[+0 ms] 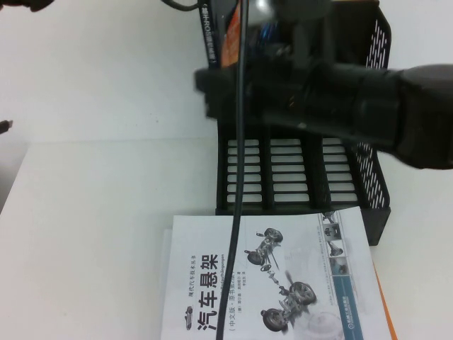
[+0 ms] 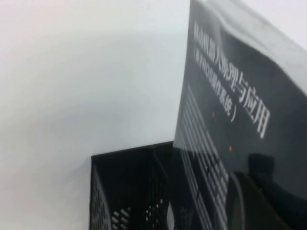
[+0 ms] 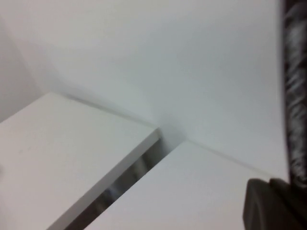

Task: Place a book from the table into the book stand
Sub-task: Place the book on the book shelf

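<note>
The black book (image 1: pixel 230 39) is upright above the left compartment of the black book stand (image 1: pixel 371 205), its orange patch showing. My right arm reaches across from the right. My right gripper (image 1: pixel 207 79) is at the book's lower spine corner and is shut on nothing. In the right wrist view the spine (image 3: pixel 295 72) runs down to the gripper (image 3: pixel 276 206). My left gripper (image 2: pixel 268 201) lies against the glossy cover (image 2: pixel 240 96), shut on the book above the stand (image 2: pixel 124 191). It is out of the high view.
A white book with car-suspension drawings (image 1: pixel 269 283) lies on the white table (image 1: pixel 85 234) just in front of the stand, with an orange edge (image 1: pixel 386 297) under it. A black cable (image 1: pixel 239 177) hangs down through the middle of the high view.
</note>
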